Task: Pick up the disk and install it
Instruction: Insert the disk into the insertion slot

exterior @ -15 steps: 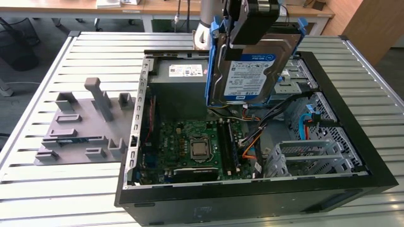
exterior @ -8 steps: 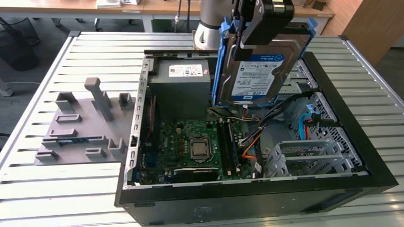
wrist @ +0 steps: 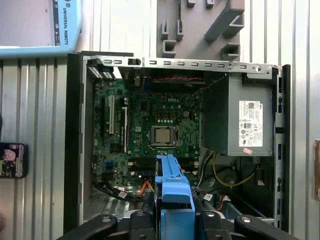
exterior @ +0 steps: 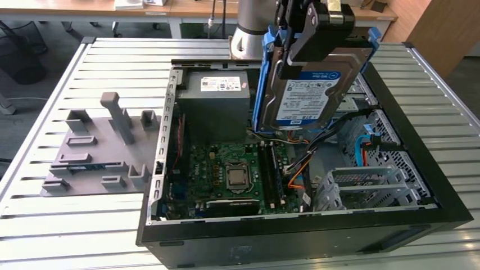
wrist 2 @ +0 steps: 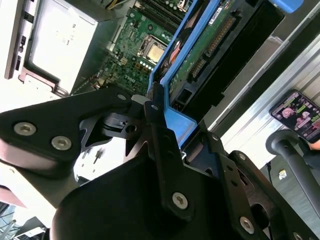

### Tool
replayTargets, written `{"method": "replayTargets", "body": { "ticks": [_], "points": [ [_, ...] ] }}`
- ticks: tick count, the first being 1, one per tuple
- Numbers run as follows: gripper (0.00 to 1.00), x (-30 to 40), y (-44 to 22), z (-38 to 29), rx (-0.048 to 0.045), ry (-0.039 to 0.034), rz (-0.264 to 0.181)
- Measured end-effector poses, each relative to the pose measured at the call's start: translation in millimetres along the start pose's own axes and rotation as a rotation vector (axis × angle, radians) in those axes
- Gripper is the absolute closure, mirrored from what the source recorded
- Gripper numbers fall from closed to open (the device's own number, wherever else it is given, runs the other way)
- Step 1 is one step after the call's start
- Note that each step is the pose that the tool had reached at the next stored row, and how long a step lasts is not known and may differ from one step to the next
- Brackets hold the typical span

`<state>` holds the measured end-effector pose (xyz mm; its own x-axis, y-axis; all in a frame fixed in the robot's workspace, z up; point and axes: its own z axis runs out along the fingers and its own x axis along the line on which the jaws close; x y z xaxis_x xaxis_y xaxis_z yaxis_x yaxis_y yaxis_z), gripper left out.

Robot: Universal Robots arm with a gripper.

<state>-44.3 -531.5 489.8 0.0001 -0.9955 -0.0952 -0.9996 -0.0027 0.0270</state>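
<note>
The disk (exterior: pixel 309 94), a silver hard drive with a white-and-blue label clipped in a blue plastic frame, hangs tilted in the air above the open computer case (exterior: pixel 442 194). My gripper (exterior: pixel 306 42) is shut on its upper end, black fingers pressing the blue frame from both sides. In the first wrist view the blue frame (wrist: pixel 173 182) juts out from between the fingers (wrist: pixel 150 212), over the motherboard (wrist: pixel 155 130). In the second wrist view the disk's (wrist 2: pixel 210 45) circuit-board underside and blue rail show beyond the finger (wrist 2: pixel 162 150).
Inside the case lie the motherboard (exterior: pixel 229 174), a grey power supply box (exterior: pixel 217 93), orange and blue cables (exterior: pixel 365 143) and a metal drive cage (exterior: pixel 371 185). A grey fixture plate (exterior: pixel 98 154) sits at the exterior view's left. A phone (wrist: pixel 12 160) rests on the slatted table.
</note>
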Motion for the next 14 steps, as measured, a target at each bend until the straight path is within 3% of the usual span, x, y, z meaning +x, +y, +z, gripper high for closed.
{"method": "replayTargets", "body": {
  "ticks": [6,9,11,14],
  "points": [
    [0.64,21.9,0.0,-1.0,0.0,-0.0002,0.0],
    [0.64,27.6,-0.1,-1.1,0.0001,0.0007,0.0],
    [0.64,27.9,-2.1,-0.9,0.0,0.0075,0.0],
    [0.64,28.3,-7.1,0.4,0.0001,0.0245,0.001]
  ]
}}
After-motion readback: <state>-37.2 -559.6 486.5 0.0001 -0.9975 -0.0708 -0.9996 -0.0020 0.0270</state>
